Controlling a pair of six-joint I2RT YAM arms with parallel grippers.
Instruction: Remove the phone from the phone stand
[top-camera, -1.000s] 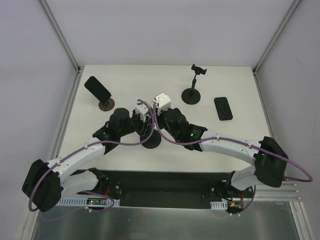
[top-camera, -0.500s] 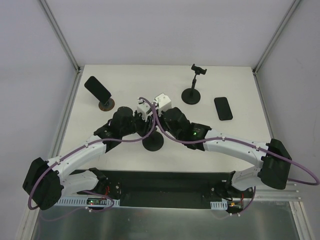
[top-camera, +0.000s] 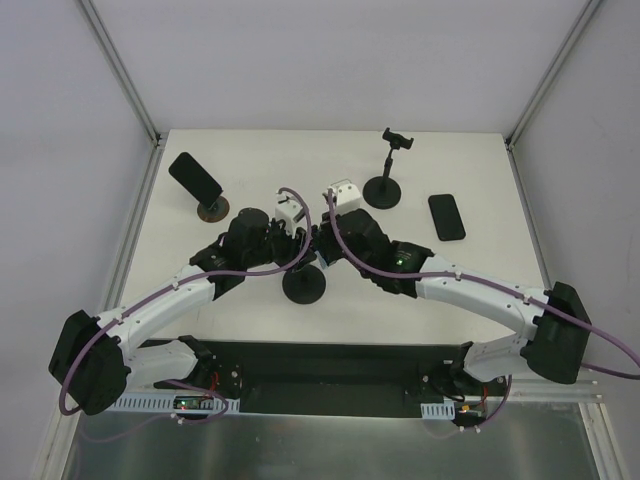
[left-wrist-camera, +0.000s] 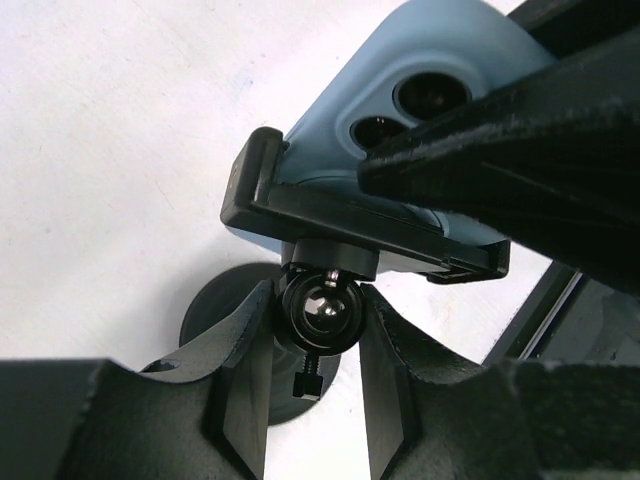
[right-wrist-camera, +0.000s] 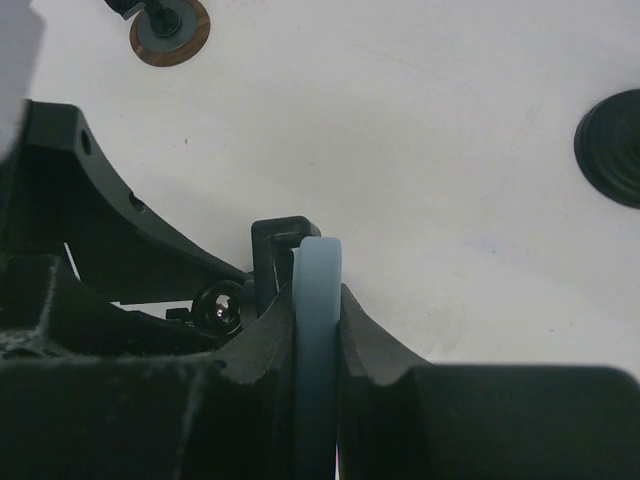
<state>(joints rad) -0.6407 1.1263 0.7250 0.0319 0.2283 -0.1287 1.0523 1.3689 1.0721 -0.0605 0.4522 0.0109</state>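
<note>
Since a second ago my right gripper has shifted slightly to the right, and my right elbow has swung outward. The phone stand (top-camera: 303, 286) has moved only slightly. My left gripper (left-wrist-camera: 320, 318) is clamped on the stand's ball joint, a finger (left-wrist-camera: 245, 350) pressing in from each side, just under the cradle. My right gripper (right-wrist-camera: 318, 322) is closed on the phone (left-wrist-camera: 420, 80), pinching its pale blue edge directly above the stand. So the phone sits at my right fingertips and needs no reach. It is seated in the cradle, and I judge the way out is up and away from the stand while my left arm holds the stand down. The phone's long axis seems to run across the cradle bar, though most of its body is cut off in both wrist views. From above my wrists hide all but a pale blue bit of it, so I cannot tell whether the cradle's jaws have let go. Beyond the stand, to its far left, a second stand (top-camera: 211, 207) carries a dark phone (top-camera: 195, 176). To its far right stands an empty stand (top-camera: 383, 191), and right of that a black phone (top-camera: 447, 216) lies flat.
</note>
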